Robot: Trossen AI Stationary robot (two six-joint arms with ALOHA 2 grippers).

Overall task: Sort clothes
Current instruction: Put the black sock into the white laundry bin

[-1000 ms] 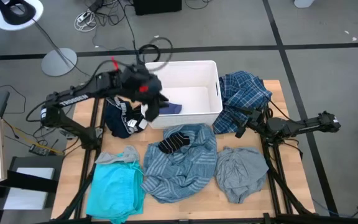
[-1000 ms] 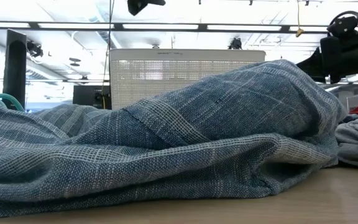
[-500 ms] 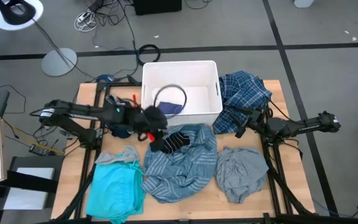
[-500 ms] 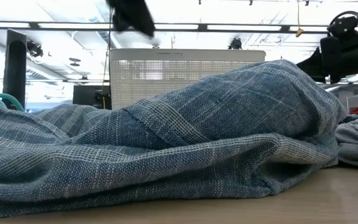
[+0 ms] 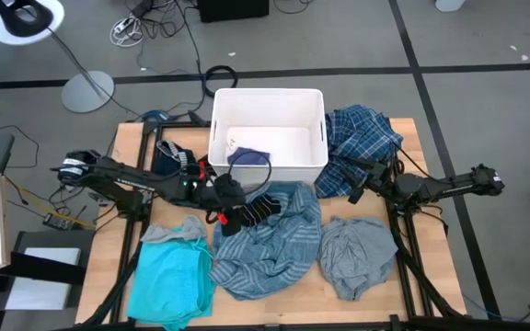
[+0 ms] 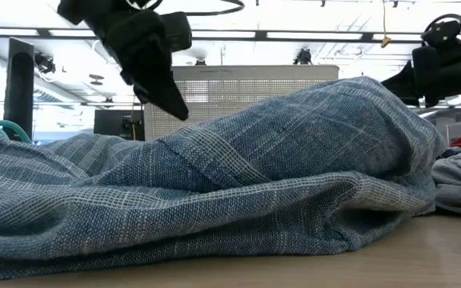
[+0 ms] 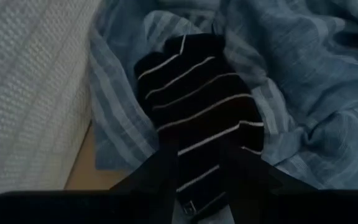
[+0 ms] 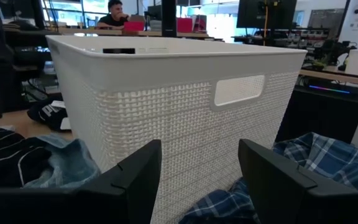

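Observation:
A small dark striped piece (image 5: pixel 258 208) lies on the blue-grey striped shirt (image 5: pixel 270 244), just in front of the white bin (image 5: pixel 267 103). My left gripper (image 5: pixel 231 207) is open and low over that piece's end. In the left wrist view its fingers (image 7: pixel 166 171) straddle the piece (image 7: pixel 191 93). A blue piece (image 5: pixel 248 158) lies in the bin. The turquoise garment (image 5: pixel 168 276) lies near left, the grey one (image 5: pixel 357 253) near right, and the plaid shirt (image 5: pixel 362 138) right of the bin. My right gripper (image 5: pixel 352 181) waits open and empty beside the plaid shirt. My left gripper has its open fingers on either side of the dark striped piece's end (image 7: pixel 201 158), slanting down from the table's left. I cannot tell whether they touch it. The piece lies flat on the striped shirt.
A dark garment with white marks (image 5: pixel 175 164) lies left of the bin. The bin's wall (image 8: pixel 166 106) stands right before my right gripper (image 8: pixel 199 149). In the low view the striped shirt (image 6: pixel 254 184) fills the front and my left gripper (image 6: pixel 166 100) comes down behind it.
My left gripper has moved from above the bin's near left corner toward the table's near edge and down, and now stands low over the dark striped piece. The clothes on the table have stayed where they were.

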